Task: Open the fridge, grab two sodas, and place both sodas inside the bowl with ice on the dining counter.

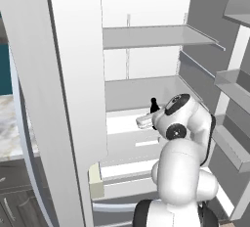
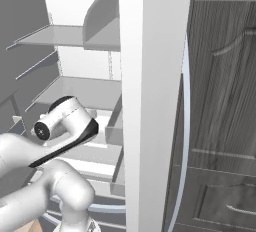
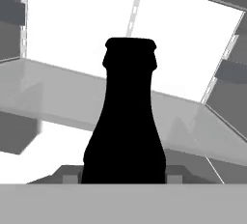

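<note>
With the tall silver-grey fridge [image 1: 73,99] open, the gripper [image 3: 123,182] appears closed on the slim, near-black, bottle-shaped soda [image 3: 124,121], held upright between its jaws above the smooth white shelves inside; next, I judge, comes a level withdrawal past the door bins.

At the left edge of the left base view a marble countertop [image 1: 10,123] with grey-brown veins sits over dark grey cabinets [image 1: 14,196], one of them carrying a pale slanted handle [image 1: 7,207] in the lower left corner. Above that top, a teal patch of wall [image 1: 5,69] shows at the middle left. In the right base view a tall dark wood-grain cabinet [image 2: 225,76] takes the right side, with an arched panel on its door and a drawer front [image 2: 225,206] at the lower right.
</note>
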Controlling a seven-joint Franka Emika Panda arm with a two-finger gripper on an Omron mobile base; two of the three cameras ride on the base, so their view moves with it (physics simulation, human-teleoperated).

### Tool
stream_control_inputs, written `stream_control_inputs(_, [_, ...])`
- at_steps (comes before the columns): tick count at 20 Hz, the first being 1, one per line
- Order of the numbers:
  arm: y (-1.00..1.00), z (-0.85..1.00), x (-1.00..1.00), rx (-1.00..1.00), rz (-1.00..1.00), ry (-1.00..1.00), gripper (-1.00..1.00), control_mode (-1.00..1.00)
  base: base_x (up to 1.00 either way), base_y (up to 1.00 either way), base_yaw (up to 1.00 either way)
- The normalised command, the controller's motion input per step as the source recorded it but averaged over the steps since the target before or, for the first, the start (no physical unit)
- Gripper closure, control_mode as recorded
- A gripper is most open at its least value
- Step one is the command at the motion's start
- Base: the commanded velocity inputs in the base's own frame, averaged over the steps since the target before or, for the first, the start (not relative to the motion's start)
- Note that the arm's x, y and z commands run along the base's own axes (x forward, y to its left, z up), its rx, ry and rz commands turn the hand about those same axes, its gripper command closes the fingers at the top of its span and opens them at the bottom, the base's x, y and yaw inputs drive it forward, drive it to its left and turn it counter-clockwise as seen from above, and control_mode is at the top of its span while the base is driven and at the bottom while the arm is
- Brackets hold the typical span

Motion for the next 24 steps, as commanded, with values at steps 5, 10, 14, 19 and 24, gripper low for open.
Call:
stream_control_inputs(5, [-0.02,0.45,-0.37,-0.01,0.01,0.13,1.00,-1.00,0.00,0.00,0.00])
stream_control_inputs(10, [-0.01,0.34,-0.37,0.00,0.18,0.06,1.00,-1.00,0.00,0.00,0.00])
stream_control_inputs(14, [0.04,0.47,-0.22,0.00,0.22,0.09,1.00,-1.00,0.00,0.00,0.00])
stream_control_inputs(19, [0.33,0.88,-0.15,-0.01,0.10,0.19,1.00,-1.00,0.00,0.00,0.00])
stream_control_inputs(24, [0.35,1.00,-0.25,-0.02,0.02,0.22,1.00,-1.00,0.00,0.00,0.00])
